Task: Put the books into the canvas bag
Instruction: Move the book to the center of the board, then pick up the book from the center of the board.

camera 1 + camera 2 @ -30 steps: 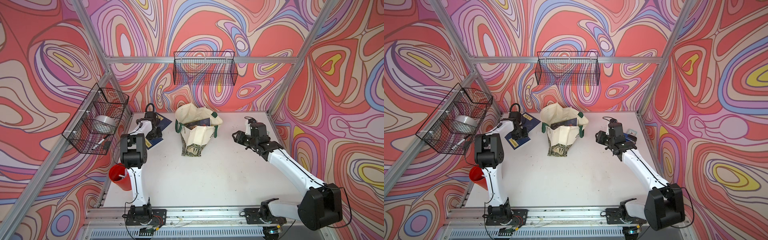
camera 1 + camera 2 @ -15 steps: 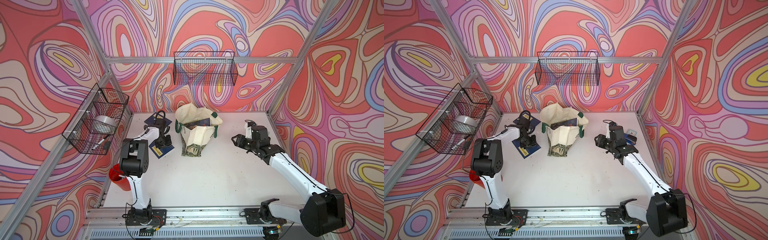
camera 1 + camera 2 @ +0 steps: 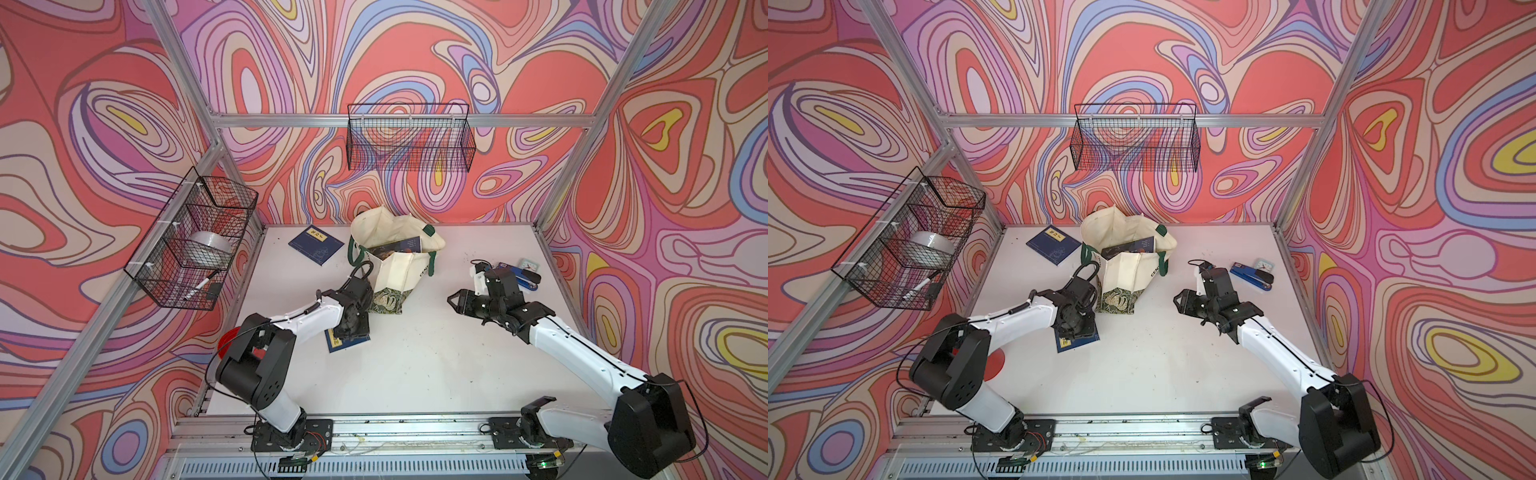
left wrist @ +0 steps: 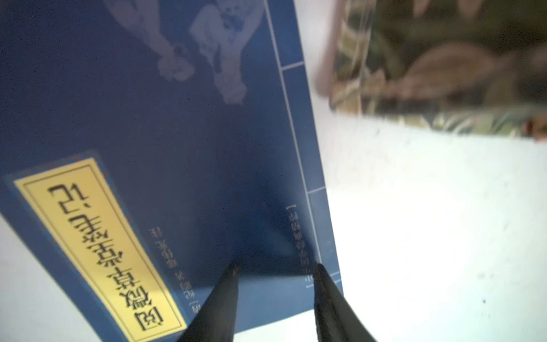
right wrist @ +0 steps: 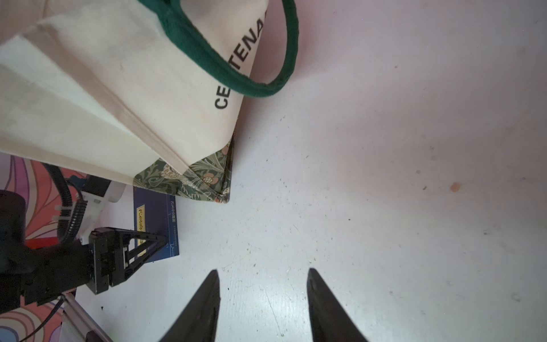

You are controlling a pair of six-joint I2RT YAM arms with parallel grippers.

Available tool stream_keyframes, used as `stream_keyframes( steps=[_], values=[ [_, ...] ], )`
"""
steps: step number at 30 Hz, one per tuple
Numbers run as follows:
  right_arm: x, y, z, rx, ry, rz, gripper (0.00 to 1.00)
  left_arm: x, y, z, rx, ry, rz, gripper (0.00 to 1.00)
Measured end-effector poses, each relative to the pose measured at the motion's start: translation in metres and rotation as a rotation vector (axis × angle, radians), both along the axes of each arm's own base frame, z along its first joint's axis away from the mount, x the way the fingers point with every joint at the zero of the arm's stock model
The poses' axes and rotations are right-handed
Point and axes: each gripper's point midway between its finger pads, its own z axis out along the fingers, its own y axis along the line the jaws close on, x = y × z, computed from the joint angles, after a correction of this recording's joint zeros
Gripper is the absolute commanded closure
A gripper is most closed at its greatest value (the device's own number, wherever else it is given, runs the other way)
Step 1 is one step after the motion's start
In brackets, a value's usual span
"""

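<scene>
While spread, left end effector (image 4: pixel 276 268) on navy book (image 4: pixel 177 133) beside canvas bag (image 5: pixel 118 88); right end effector (image 5: pixel 262 271) spread.

A: Where's the canvas bag (image 3: pixel 401 270)?
B: On the desk (image 3: pixel 415 374), toward the back, books (image 3: pixel 397 249) inside. The rear book (image 3: pixel 316 246) lies left of it, the front book (image 3: pixel 347 343) before it, under the left hand (image 4: pixel 276 266). The stapler (image 3: pixel 524 277) lies right.

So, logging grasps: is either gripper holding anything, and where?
Nothing gripped. Left gripper open, tips on the nearer navy book by its edge; right gripper open, empty.
</scene>
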Motion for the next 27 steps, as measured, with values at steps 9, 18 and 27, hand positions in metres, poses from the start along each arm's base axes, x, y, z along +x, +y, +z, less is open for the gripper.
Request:
stream_keyframes(
  steps=[9,18,27],
  values=[
    [-0.043,0.056,-0.029,-0.003,0.072,0.119,0.52,-0.054,0.002,0.033,0.011,-0.077,-0.015,0.22],
    [-0.07,0.125,-0.077,-0.001,0.201,0.209,0.48,-0.024,0.083,0.051,-0.134,-0.218,0.309,0.19],
    [-0.07,0.193,-0.099,0.078,0.279,0.262,0.48,-0.018,0.082,0.005,-0.351,-0.118,0.377,0.3]
  ],
)
